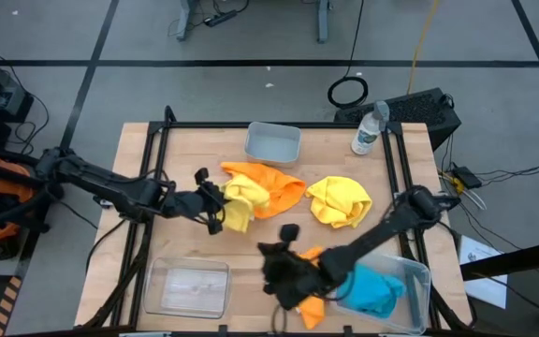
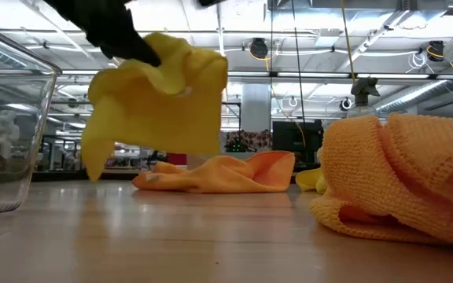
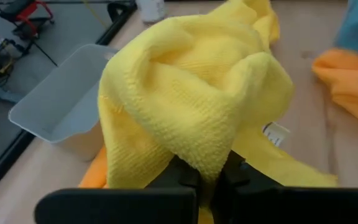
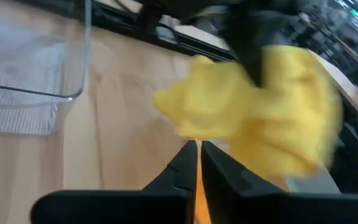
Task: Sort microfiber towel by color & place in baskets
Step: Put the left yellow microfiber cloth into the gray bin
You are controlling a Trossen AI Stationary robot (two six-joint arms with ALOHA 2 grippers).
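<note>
My left gripper is shut on a yellow towel, held up over the table's middle next to an orange towel that lies flat. A second yellow towel lies crumpled to the right. My right gripper is shut, above the near middle, pointing toward the left arm. Another orange towel lies heaped under the right arm, resting on the tabletop. A blue towel sits in the clear basket at the near right. My left gripper pinches a bunched fold of the yellow towel between its two fingers, coming from the table's left and slanting down. The cloth billows over the fingers and hides the pinch itself. The towel hangs slack, clear of the table. My right gripper shows a thin strip of orange in the slit between its shut fingers. I cannot tell whether it touches the orange towel below it.
A small greyish basket stands at the far middle. A clear basket stands at the near left with no towel in it. A water bottle stands at the far right. An orange towel lies between the near baskets.
</note>
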